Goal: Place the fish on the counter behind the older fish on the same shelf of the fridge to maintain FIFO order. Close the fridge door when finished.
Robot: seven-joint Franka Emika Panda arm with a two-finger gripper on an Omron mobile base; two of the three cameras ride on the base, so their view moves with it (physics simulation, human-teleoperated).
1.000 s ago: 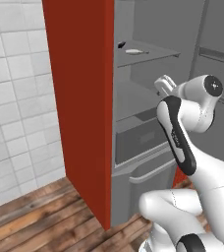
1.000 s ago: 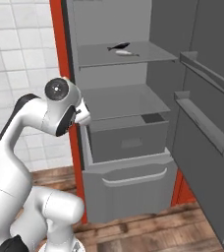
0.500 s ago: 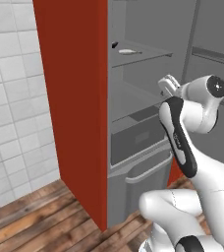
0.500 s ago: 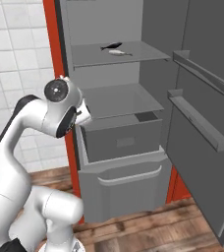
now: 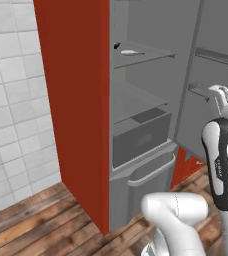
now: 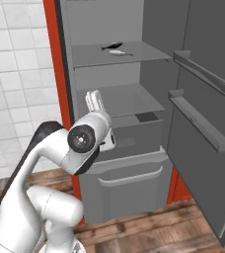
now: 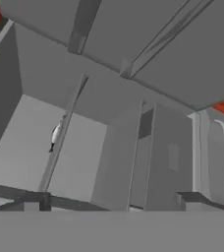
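White wall tiles and a strip of wood-plank floor frame the fridge (image 6: 114, 123), a tall grey box cased in glossy red side panels, standing open before us. Its fridge door (image 6: 203, 99) hangs wide at about 3 o'clock in the right base view, a flat grey slab with boxy shelf rails across its inner face. Below the middle sit a grey box drawer (image 6: 129, 136) and a rounded lower bin (image 6: 127, 185) with a curved grip. Up at 12 o'clock the thin flat shelf (image 6: 144, 52) carries both fish: the slim dark fish (image 6: 112, 46) lies just behind the pale older fish (image 6: 117, 52), nearly touching, so we judge the placing done and the closing step in hand. To do it well we should reach round the door's outer edge, press on its flat face rather than a rail, and sweep it shut in one smooth arc, keeping the arm out of the gap. Our gripper (image 6: 95, 101) points forward near the fridge's left wall, empty, its pale fingers wide apart.
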